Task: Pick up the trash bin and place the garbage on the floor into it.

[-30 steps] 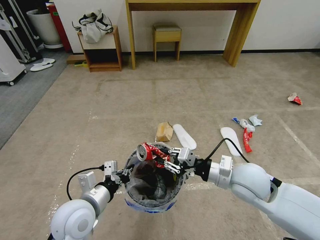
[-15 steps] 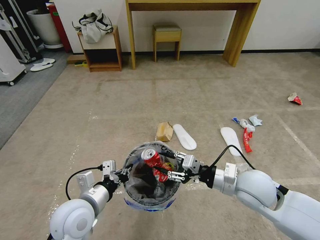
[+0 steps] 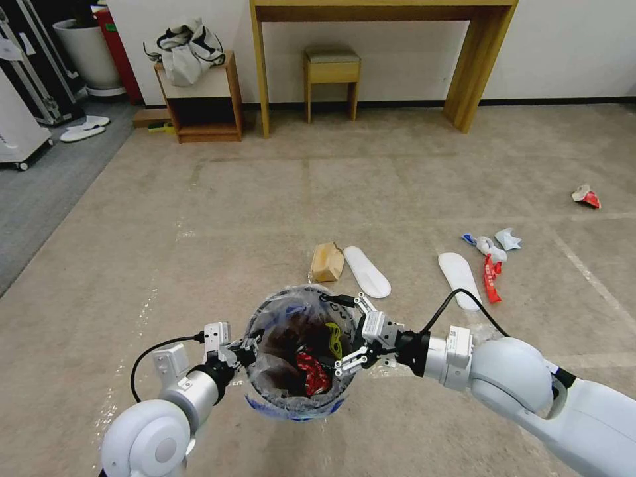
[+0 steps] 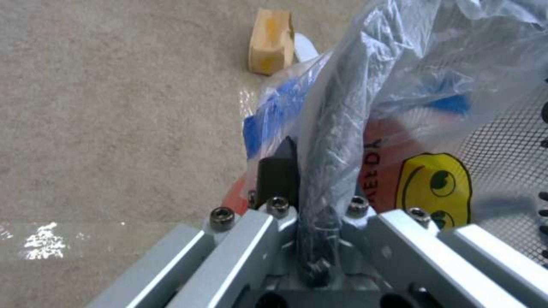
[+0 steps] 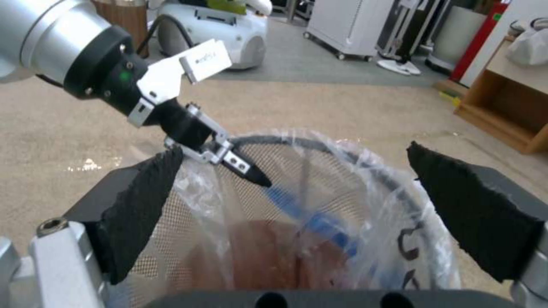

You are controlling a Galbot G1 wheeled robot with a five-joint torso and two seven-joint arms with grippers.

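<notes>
The crushed red can (image 3: 311, 374) is no longer sitting between the fingers of the right end effector (image 3: 350, 331); it is now lying down inside the trash bin (image 3: 291, 404), below and slightly left of that end effector, against the clear liner. A second ago it was being held above the bin's far rim, then over the opening. The right end effector's fingers (image 5: 140, 205) are now standing spread wide apart with nothing between them, where before they were closed on the can. The end effector itself is coming lower and nearer the robot, now hanging just over the bin's right rim.
</notes>
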